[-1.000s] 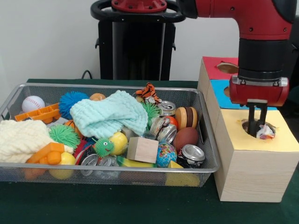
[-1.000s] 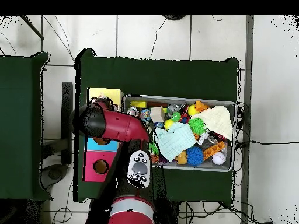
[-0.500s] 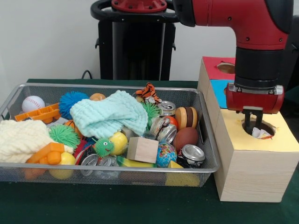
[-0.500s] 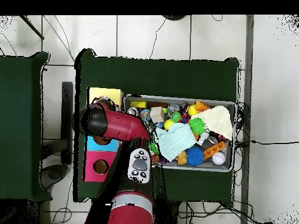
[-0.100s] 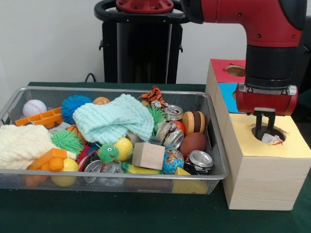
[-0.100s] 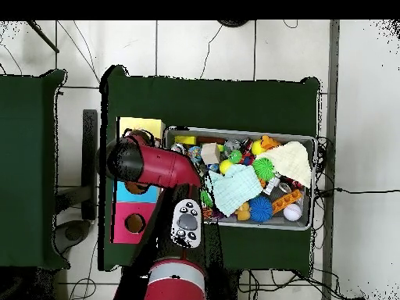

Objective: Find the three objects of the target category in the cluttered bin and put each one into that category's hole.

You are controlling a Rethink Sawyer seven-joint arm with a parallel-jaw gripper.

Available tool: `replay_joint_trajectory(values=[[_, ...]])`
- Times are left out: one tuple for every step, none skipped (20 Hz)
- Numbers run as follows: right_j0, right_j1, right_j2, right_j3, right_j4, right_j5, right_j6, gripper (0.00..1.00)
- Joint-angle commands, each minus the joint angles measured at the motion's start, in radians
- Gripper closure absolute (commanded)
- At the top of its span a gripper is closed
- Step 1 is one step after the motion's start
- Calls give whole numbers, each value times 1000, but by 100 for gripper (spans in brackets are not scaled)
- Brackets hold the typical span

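One pincer (image 5: 265, 130) hangs above the yellow box's hole (image 5: 267, 133); whether open or closed cannot be told. Crumpled white object (image 5: 270, 140) lies inside the hole, at the pincer's 5 o'clock, just below.

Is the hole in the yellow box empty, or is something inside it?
Not empty. A crumpled whitish thing shows inside the hole of the yellow box, right below the end effector.
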Motion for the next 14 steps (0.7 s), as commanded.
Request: replay_joint_trajectory(values=[[-9,-123,-13,30,-19,176,148,100],[-13,-133,-10,31,-20,187,144,100],[-18,-143,-7,32,-21,199,140,100],[-21,-149,-5,31,-21,210,137,100],[-24,-157,-3,32,-22,218,135,100],[-30,-164,2,38,-23,221,129,100],[-37,-169,9,42,-23,223,124,100],[-42,-171,12,42,-23,225,122,100],[-46,-173,16,42,-23,227,119,100],[-52,-173,19,40,-24,227,115,100],[-57,-173,24,41,-24,224,112,100],[-64,-173,29,42,-25,221,107,100],[-70,-174,34,43,-26,218,103,100],[-75,-175,36,44,-28,215,99,100]])
